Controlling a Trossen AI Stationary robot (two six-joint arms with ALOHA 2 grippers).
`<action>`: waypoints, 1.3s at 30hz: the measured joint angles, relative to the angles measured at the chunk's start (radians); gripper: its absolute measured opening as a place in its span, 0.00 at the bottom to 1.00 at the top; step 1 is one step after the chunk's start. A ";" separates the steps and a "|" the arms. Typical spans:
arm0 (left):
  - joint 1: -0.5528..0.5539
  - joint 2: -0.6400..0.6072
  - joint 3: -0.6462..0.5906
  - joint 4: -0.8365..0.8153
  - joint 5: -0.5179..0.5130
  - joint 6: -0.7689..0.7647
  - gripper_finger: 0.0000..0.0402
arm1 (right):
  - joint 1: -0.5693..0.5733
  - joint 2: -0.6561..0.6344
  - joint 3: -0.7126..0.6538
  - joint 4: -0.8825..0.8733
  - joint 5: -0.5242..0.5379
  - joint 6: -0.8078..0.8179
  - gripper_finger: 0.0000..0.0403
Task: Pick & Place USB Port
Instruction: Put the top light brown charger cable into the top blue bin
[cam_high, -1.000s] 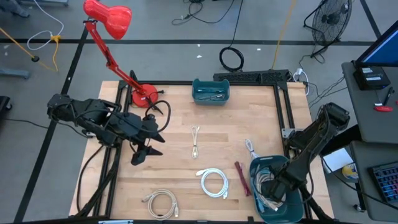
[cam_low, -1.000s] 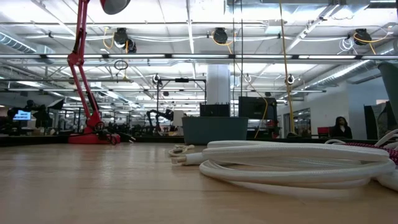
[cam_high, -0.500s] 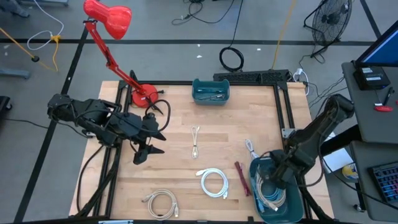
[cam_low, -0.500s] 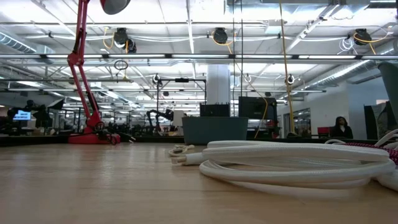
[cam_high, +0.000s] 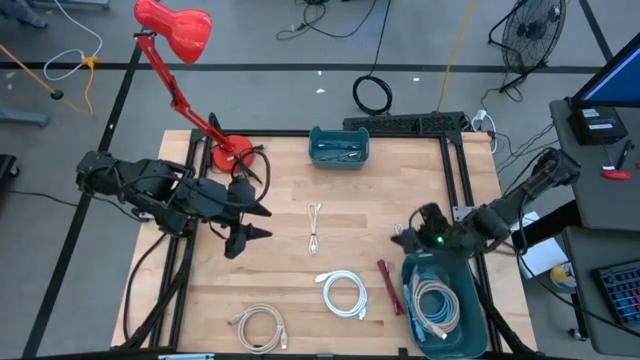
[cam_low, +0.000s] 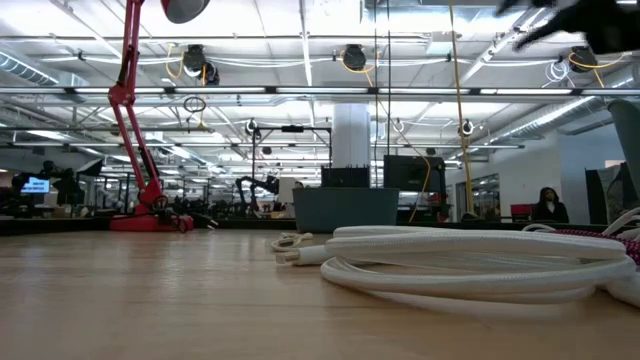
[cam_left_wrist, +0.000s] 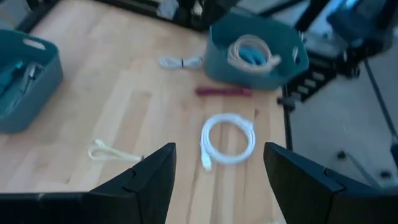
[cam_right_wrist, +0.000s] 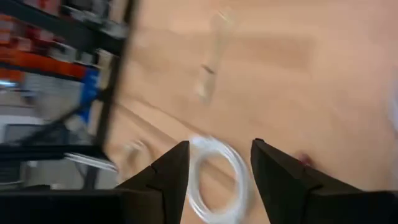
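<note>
two grippers, both partly open, both empty. left gripper (cam_high: 250, 222) hovers well left of white coiled usb cable (cam_high: 344, 294). thin cream cable (cam_high: 315, 228) just above coil. right gripper (cam_high: 405, 237) right of coil, at upper rim of teal bin (cam_high: 478, 322) holding coiled cables.

You were running two dark, near-black arms built of chunky jointed segments. The left arm (cam_high: 150, 190) trailed black cables that looped off the table edge. The right arm (cam_high: 510, 205) showed a small green light near its wrist. Each gripper, the left gripper (cam_left_wrist: 217, 180) and right gripper (cam_right_wrist: 219, 177), had two broad, matte black, wedge-shaped fingers
</note>
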 joint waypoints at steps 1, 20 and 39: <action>0.000 0.000 0.000 0.019 -0.011 -0.009 0.61 | -0.028 -0.009 0.000 0.043 0.006 -0.076 0.41; 0.036 0.160 0.000 0.190 -0.033 -0.222 0.61 | -0.628 -0.003 0.000 0.399 -0.362 -0.895 0.41; 0.188 0.454 0.000 -0.107 0.122 -0.398 0.61 | -0.826 0.248 -0.001 0.252 -0.735 -0.983 0.41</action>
